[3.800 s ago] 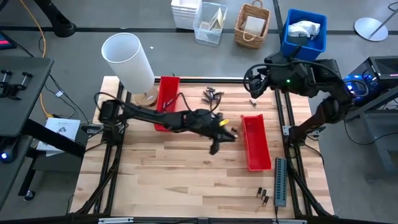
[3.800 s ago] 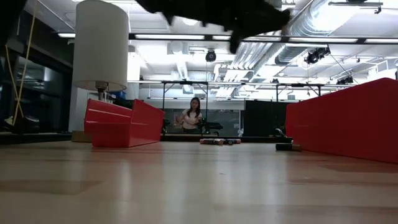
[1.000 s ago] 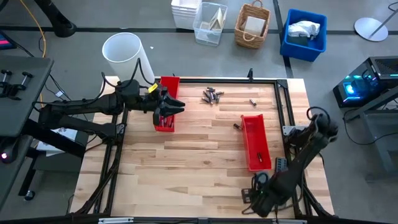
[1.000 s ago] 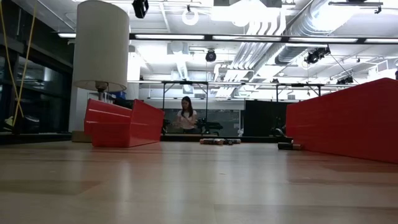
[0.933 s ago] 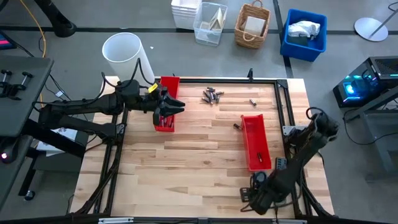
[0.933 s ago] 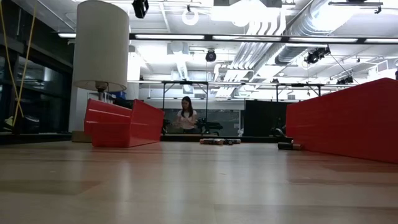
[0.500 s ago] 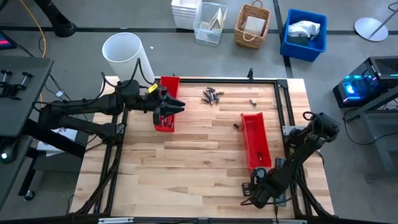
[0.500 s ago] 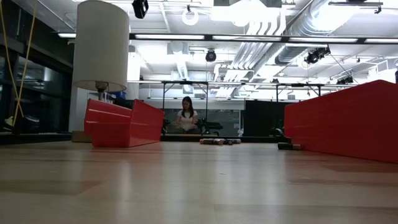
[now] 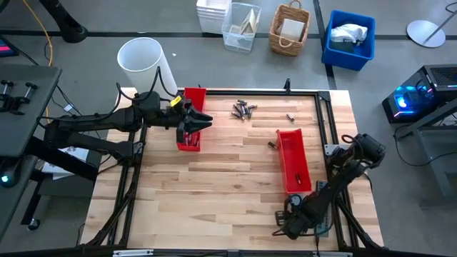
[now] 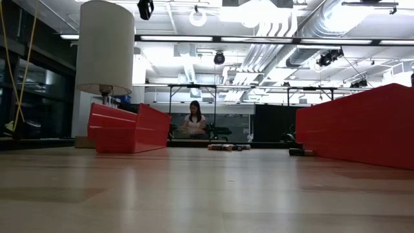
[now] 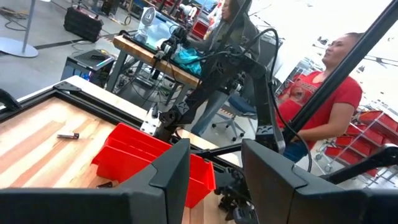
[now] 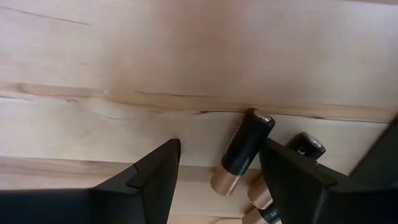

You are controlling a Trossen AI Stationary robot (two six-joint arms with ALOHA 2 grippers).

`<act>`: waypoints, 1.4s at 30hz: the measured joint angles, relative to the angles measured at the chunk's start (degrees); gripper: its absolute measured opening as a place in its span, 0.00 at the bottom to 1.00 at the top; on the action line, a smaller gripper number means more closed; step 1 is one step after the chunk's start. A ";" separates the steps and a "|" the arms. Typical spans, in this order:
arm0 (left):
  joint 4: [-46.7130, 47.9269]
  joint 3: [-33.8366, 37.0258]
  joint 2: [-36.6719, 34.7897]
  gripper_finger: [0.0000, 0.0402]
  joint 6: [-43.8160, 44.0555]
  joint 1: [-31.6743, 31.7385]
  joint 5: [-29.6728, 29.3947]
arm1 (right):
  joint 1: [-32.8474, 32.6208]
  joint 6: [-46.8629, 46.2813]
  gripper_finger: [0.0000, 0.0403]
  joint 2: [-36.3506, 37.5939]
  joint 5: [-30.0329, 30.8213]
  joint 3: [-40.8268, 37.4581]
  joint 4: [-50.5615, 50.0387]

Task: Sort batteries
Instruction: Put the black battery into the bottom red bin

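Note:
Batteries lie loose on the wooden table: a small heap [image 9: 244, 109] at the far side, one [image 9: 290, 117] to its right, one [image 9: 271, 145] beside the right red tray [image 9: 294, 163]. My right gripper [image 12: 219, 155] is low over the table's near right corner, open, its fingers standing on either side of a dark battery with a copper end [image 12: 244, 152]; a second battery [image 12: 297, 149] lies just outside one finger. My left gripper [image 9: 197, 124] hovers open over the left red tray [image 9: 191, 118], with nothing between its fingers [image 11: 214, 168].
A white cylinder [image 9: 146, 61] stands at the far left corner. A grey ridged strip [image 9: 323, 193] lies along the right edge, partly under my right arm. Bins and a basket stand beyond the far edge. People [image 11: 323, 106] are behind the table's right side.
My right arm has come down to the table's near right corner, its gripper now low and open. My left arm has risen and moved over the left red tray.

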State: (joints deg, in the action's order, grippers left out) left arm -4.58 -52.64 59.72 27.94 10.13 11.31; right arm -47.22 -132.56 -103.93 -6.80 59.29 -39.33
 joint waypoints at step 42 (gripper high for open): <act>0.33 -0.07 0.00 0.34 -0.72 0.04 0.00 | 18.10 36.82 0.39 24.52 6.38 -0.87 -30.97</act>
State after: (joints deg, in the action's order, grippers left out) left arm -4.25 -52.71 59.72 27.22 10.17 11.31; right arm -29.13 -95.74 -79.40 -0.43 58.42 -70.30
